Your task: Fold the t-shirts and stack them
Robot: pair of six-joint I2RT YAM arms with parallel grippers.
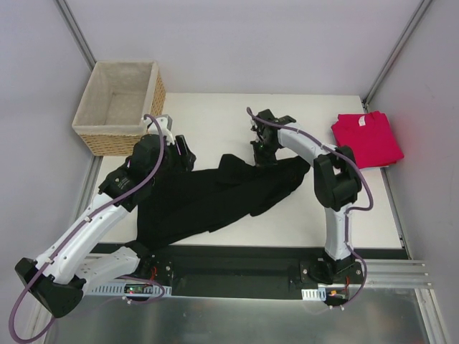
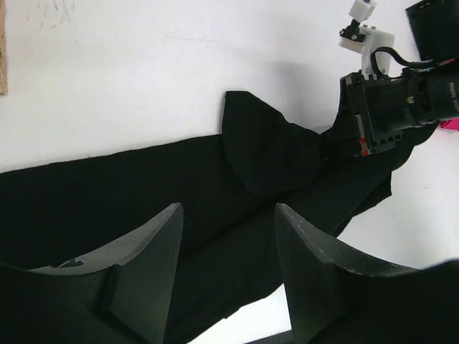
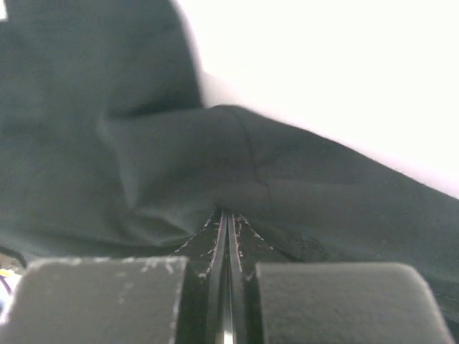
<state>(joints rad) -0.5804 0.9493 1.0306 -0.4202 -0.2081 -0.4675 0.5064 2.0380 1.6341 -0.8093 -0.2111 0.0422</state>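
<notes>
1. Hidden or unclear
- The tips of my right gripper point(image 3: 227, 221) are buried in cloth. The part of the fold between them is covered by the tips themselves.
- The right wrist view is blurred beyond the fold.
- The bases of my left fingers point(image 2: 147, 269) are cut off by the bottom edge of the left wrist view.

2. Finger state
- Right: pressed together, pinching a raised fold of the black t-shirt point(image 1: 215, 197).
- Left gripper point(image 2: 228, 215): fingers spread, nothing between them, the tips well above the cloth.

3. Position of the shirts
- The black t-shirt lies crumpled on the table point(image 1: 215, 115). It passes directly beneath the gap of my left fingers and extends beyond both.
- Ahead of my left fingers and to their right, the shirt rises to a peaked flap just beside my right fingers.
- The red t-shirt point(image 1: 367, 137) lies folded, well apart from both grippers, on the far side of my right fingers.
- The basket point(image 1: 118, 136) stands near my left fingers, on their outer side.

4. Writing
- A small pale tag at the red t-shirt's collar is too small to read.
</notes>
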